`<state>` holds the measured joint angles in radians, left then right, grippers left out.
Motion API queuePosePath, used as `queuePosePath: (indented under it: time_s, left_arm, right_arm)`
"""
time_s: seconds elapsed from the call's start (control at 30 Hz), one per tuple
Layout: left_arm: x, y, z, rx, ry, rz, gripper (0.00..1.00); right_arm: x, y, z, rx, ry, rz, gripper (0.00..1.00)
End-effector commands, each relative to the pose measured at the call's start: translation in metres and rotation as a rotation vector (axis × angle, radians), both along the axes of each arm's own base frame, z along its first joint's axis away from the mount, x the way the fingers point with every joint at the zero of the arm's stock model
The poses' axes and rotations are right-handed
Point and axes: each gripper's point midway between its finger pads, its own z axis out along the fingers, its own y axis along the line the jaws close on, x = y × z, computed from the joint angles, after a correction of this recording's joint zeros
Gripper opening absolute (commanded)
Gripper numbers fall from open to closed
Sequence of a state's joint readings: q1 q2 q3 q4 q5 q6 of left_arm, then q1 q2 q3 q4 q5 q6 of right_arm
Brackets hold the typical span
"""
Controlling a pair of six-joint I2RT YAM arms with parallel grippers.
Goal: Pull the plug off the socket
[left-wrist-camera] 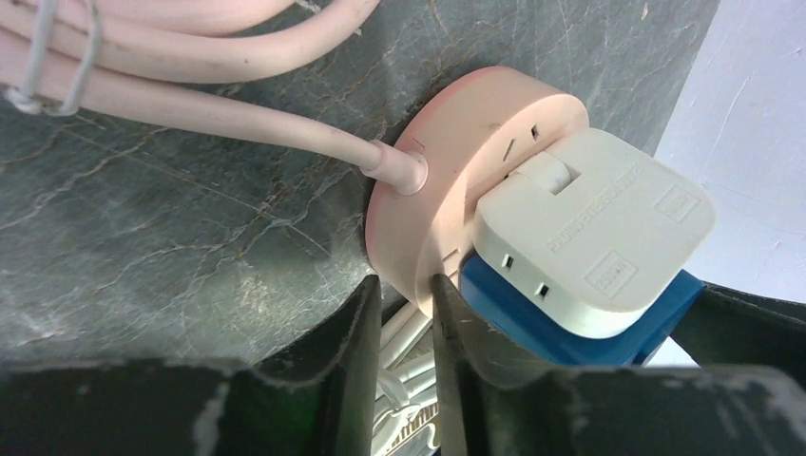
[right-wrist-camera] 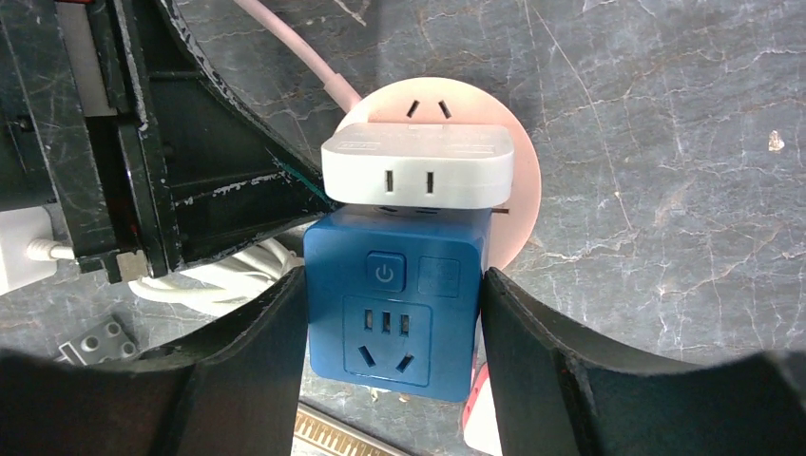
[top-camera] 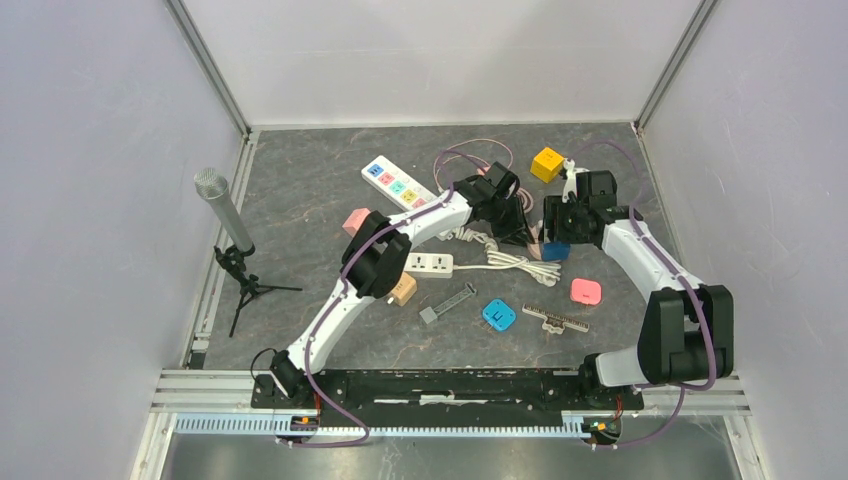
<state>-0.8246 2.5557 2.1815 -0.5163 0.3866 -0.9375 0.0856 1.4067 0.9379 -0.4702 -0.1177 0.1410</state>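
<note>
The left arm (top-camera: pixel 325 320) and right arm (top-camera: pixel 645 255) wear glossy white shells between chunky black joint housings, with a thin purple cable (top-camera: pixel 714 350) looped along each. The end effector fingers (right-wrist-camera: pixel 257 361) are matte black, their edges scuffed pale.

The right gripper (right-wrist-camera: pixel 393 285) has its two black fingers (right-wrist-camera: pixel 252 366) pressed against opposite sides of a blue plug cube (right-wrist-camera: pixel 394 304), whose face shows a power button and a set of pin holes. Just beyond the fingertips a white adapter (right-wrist-camera: pixel 418 163) touches the cube's far edge, and both sit on a round pink socket (right-wrist-camera: pixel 518 204) lying on the grey marbled table (right-wrist-camera: pixel 665 142), its pink cable (right-wrist-camera: pixel 299 43) running away past the left finger's side. On that same side the left gripper (right-wrist-camera: pixel 276 180) reaches to the socket's rim, with a loop of white cable (right-wrist-camera: pixel 238 275) under it.
</note>
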Motion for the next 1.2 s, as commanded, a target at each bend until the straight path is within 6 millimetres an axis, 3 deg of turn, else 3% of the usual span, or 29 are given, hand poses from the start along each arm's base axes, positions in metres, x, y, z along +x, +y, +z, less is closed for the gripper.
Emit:
queuePosePath:
  time_s: [0.0, 0.07, 0.17, 0.37, 0.47, 0.57, 0.63, 0.67, 0.9, 1.17]
  left_arm:
    - [-0.038, 0.014, -0.084, 0.171, 0.111, -0.022, 0.37]
    - [-0.039, 0.011, -0.084, 0.154, 0.122, -0.021, 0.42]
    - [-0.038, 0.008, -0.083, 0.141, 0.123, -0.016, 0.45]
    - [-0.036, 0.007, -0.083, 0.137, 0.118, -0.017, 0.46]
    - [-0.036, 0.008, -0.084, 0.138, 0.12, -0.017, 0.44]
    - [-0.036, 0.008, -0.085, 0.139, 0.117, -0.025, 0.43]
    - [-0.036, 0.009, -0.085, 0.141, 0.107, -0.032, 0.43]
    - [-0.036, 0.01, -0.085, 0.144, 0.104, -0.034, 0.42]
    - [-0.035, 0.018, -0.085, 0.18, 0.085, -0.033, 0.34]
    - [-0.038, 0.029, -0.091, 0.24, 0.081, -0.046, 0.3]
  right_arm:
    - [0.001, 0.006, 0.001, -0.009, -0.032, 0.013, 0.52]
    - [-0.003, 0.001, -0.006, -0.042, -0.022, 0.004, 0.65]
    - [-0.009, -0.006, -0.017, -0.077, 0.006, -0.012, 0.77]
    - [-0.013, -0.01, -0.028, -0.096, 0.037, -0.03, 0.83]
    - [-0.009, -0.009, -0.025, -0.086, 0.021, -0.042, 0.69]
    - [-0.001, -0.001, -0.014, -0.043, -0.02, -0.036, 0.36]
    - [0.006, 0.01, -0.001, 0.01, -0.059, -0.013, 0.08]
    - [0.01, 0.016, 0.007, 0.04, -0.075, 0.0, 0.0]
    - [0.026, 0.064, 0.059, 0.287, -0.159, 0.115, 0.0]
    - [0.037, 0.058, 0.09, 0.272, -0.199, 0.116, 0.0]
